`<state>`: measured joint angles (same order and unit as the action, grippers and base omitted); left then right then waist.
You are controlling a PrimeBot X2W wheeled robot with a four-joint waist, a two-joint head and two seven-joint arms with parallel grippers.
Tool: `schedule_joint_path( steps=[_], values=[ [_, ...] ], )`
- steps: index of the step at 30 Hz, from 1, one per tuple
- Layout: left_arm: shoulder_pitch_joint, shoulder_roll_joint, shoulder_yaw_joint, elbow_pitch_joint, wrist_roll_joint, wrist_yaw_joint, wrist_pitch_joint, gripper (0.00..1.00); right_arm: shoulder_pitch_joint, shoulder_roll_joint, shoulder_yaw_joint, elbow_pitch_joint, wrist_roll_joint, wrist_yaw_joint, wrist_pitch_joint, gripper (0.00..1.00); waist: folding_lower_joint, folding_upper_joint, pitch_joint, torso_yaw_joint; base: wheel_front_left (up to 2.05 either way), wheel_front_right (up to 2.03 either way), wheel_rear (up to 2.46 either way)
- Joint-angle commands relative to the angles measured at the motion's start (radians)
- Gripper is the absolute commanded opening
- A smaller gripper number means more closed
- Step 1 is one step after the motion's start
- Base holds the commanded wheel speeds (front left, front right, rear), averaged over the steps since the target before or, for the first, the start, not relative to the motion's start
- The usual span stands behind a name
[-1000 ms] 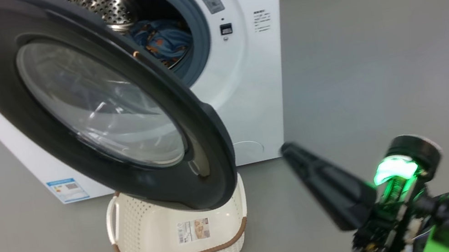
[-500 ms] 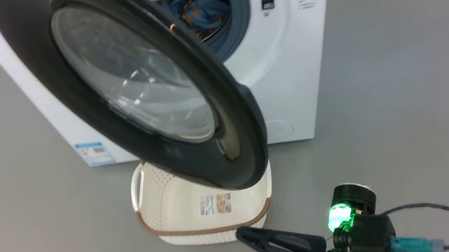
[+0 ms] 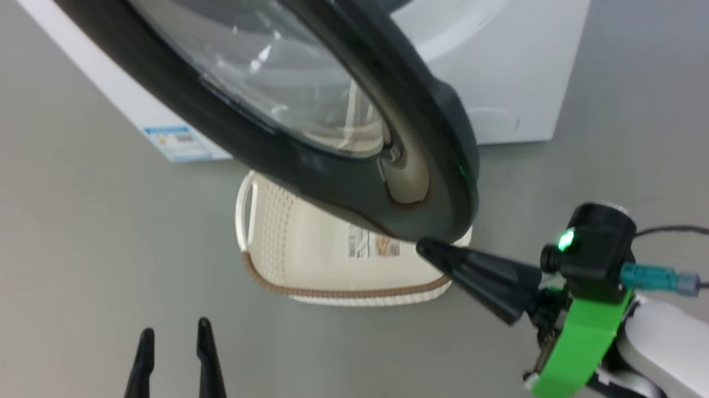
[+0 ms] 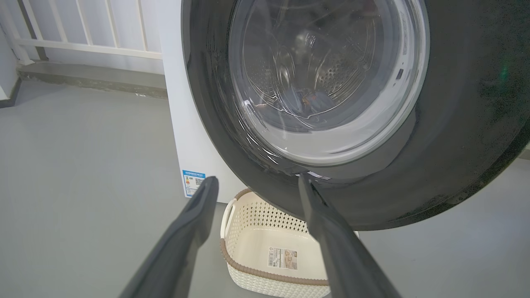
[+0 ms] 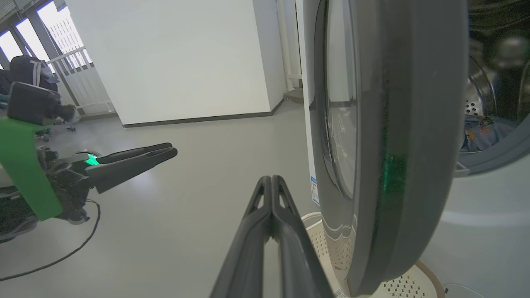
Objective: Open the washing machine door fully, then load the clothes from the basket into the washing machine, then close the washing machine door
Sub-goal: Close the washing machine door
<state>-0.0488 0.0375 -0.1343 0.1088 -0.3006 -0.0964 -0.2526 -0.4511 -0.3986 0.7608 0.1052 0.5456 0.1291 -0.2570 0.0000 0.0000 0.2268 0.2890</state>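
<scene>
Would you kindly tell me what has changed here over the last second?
The head camera has swung, shifting the whole scene. The shut right hand has closed in on the washing machine door; contact unclear. Nothing gripped or released. The left hand stays open, the basket empty, the clothes inside.

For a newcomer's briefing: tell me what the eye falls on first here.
The big black-rimmed washing machine door, swung open, looms across the middle of the head view, above the cream basket on the floor. The shut right hand points at the door's lower edge; blue printed clothes lie in the drum behind.
</scene>
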Motion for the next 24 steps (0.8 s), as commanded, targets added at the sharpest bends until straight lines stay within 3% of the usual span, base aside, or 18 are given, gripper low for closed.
schedule_joint_path(
  steps=[1,6,17,24],
  values=[
    [-0.041,0.013,0.019,-0.021,-0.012,0.012,-0.009,1.00,-0.019,0.021,-0.011,-0.004,-0.014,0.002,-0.005,0.00,0.0000,0.0000,0.071,0.056,0.00,0.00,0.00],
    [-0.064,0.013,0.002,-0.015,-0.027,0.016,-0.009,1.00,-0.053,0.055,-0.074,0.036,-0.024,0.002,-0.005,0.00,0.0000,0.0000,0.092,0.062,0.00,0.00,0.00],
    [-0.116,0.013,-0.031,-0.005,-0.036,0.006,-0.009,1.00,-0.126,0.187,-0.378,0.109,-0.123,0.002,-0.005,0.00,0.0000,0.0000,0.155,0.063,0.00,0.00,0.00],
    [-0.153,0.013,-0.062,-0.003,-0.045,0.003,-0.009,1.00,-0.220,0.223,-0.482,0.144,-0.144,0.002,-0.005,0.00,0.0000,0.0000,0.203,0.063,0.00,0.00,0.00]
  ],
)
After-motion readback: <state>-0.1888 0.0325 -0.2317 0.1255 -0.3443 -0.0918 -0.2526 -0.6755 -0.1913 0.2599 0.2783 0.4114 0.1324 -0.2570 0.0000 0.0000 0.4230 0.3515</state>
